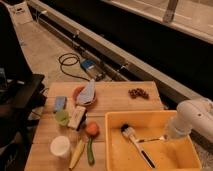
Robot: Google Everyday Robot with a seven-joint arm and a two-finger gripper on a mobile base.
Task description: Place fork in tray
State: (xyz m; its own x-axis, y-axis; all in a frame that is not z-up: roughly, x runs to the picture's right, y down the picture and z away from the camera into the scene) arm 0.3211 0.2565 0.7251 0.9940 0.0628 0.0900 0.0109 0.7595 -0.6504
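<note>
The fork (152, 139), slim and silvery, is just being let go by my gripper above the floor of the tray (145, 116), a large yellow bin at the table's front right. The fork sits right of a white-handled brush (129, 132) whose dark shaft runs toward the bin's front. My white arm (195, 117) reaches in from the right over the bin's right wall. The gripper (171, 134) is low in the bin, at the fork's right end.
On the wooden table (117, 102), left of the bin, are an orange-brown bowl (80, 96) holding a pale packet, a blue block (60, 102), a green cup (62, 116), a white box (77, 118), an orange fruit (92, 129), a white cup (60, 146), a banana (77, 153) and a green vegetable (90, 151). A brown cluster (138, 93) lies at the back. A cable (70, 62) lies on the floor.
</note>
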